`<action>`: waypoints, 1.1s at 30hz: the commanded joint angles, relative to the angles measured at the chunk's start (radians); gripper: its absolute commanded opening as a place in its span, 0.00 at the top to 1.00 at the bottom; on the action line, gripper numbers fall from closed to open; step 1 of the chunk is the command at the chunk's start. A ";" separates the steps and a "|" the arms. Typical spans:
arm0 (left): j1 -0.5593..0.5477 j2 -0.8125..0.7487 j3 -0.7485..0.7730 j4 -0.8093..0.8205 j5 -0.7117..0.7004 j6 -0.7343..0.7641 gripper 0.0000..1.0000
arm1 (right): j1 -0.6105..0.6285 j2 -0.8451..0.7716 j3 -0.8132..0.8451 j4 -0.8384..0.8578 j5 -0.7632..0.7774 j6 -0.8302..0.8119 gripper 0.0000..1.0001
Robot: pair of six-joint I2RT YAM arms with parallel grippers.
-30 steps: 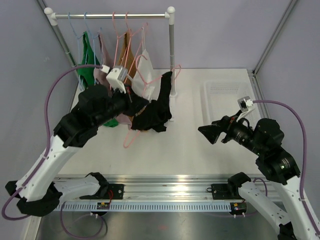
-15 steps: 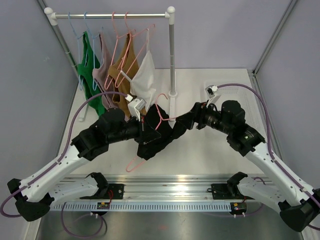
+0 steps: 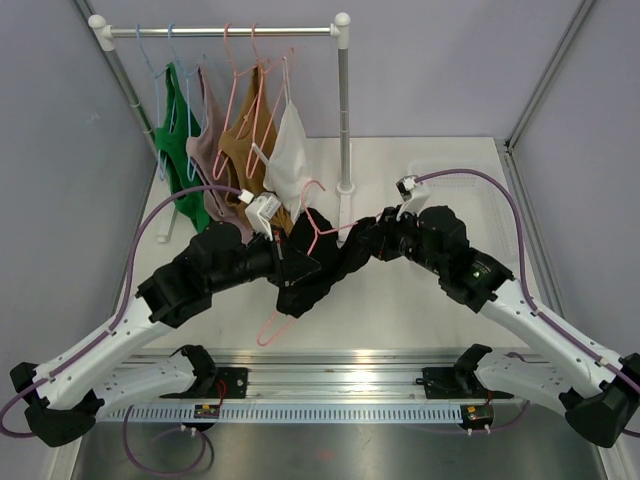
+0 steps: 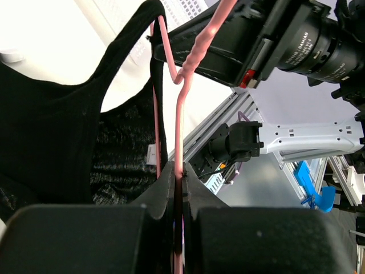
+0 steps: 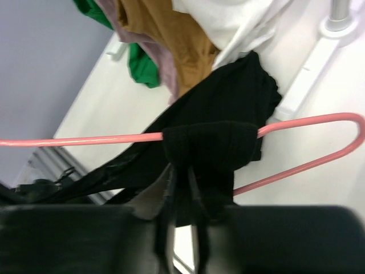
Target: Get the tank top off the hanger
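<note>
My left hand (image 4: 178, 171) is clamped shut on the thin wire of the pink hanger (image 4: 180, 108). The wire rises up the middle of the left wrist view from between my fingers. My right hand (image 5: 179, 174) is closed too. It pinches a strap of the black tank top (image 5: 228, 108) just below where that strap folds over the hanger's arm.

In the top view both hands meet at mid-frame, the left one lower left and the right one upper right. The tank top is bunched between them over the white bench (image 3: 420, 160). I cannot tell whether its hem touches the bench. The rack (image 3: 220, 31) with the other garments (image 3: 250, 135) stands at the upper left.

In the right wrist view the hanger's arm runs left to right across the frame and doubles back at a rounded bend near the right edge. The strap sits mid-frame on it, directly above my right fingers. I judge the strap must slide rightward along the wire and off that bend, away from the left hand, which serves as the anchor. The right hand is the nearer one and already holds the strap.
</note>
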 commanded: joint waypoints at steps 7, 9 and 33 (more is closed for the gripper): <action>-0.009 -0.039 -0.008 0.052 -0.043 -0.001 1.00 | 0.010 -0.007 0.044 -0.062 0.246 -0.056 1.00; -0.009 -0.045 -0.010 0.026 -0.070 0.008 1.00 | 0.010 -0.015 0.044 -0.075 0.283 -0.057 1.00; -0.080 -0.178 -0.085 0.184 0.124 0.105 1.00 | -0.165 -0.071 0.162 -0.304 0.357 -0.080 1.00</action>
